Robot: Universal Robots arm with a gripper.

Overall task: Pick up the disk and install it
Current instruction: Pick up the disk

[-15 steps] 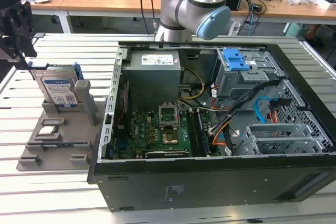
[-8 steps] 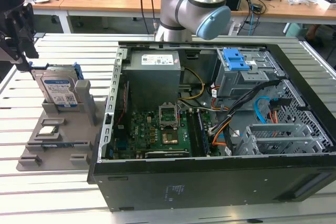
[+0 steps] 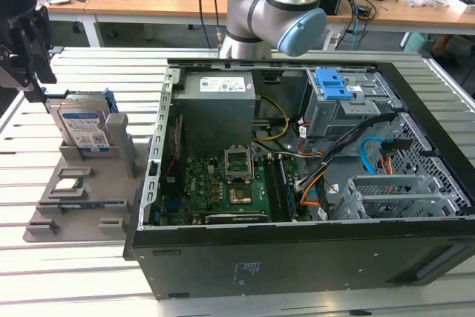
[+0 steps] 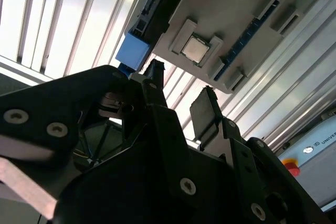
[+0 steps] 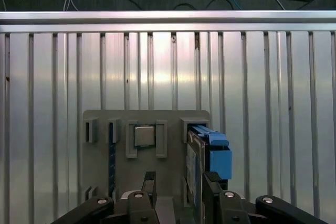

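The disk (image 3: 83,128), silver with a white-and-blue label and a blue bracket, stands upright in a grey holder (image 3: 100,183) at the exterior view's left. My black gripper (image 3: 37,79) hovers just above and behind the disk's top edge, touching nothing. In the first wrist view the gripper (image 5: 180,184) is open, with one of its fingers (image 5: 210,182) over the edge-on disk (image 5: 212,153) and nothing between the two. In the second wrist view the gripper (image 4: 181,90) sits near the blue bracket (image 4: 131,51).
An open computer case (image 3: 297,257) fills the exterior view's right, with a motherboard (image 3: 223,183) and a grey drive cage with a blue latch (image 3: 335,85). A small square chip (image 5: 144,136) lies in the holder. The arm's base (image 3: 274,5) stands behind the case on the slatted metal table (image 3: 44,272).
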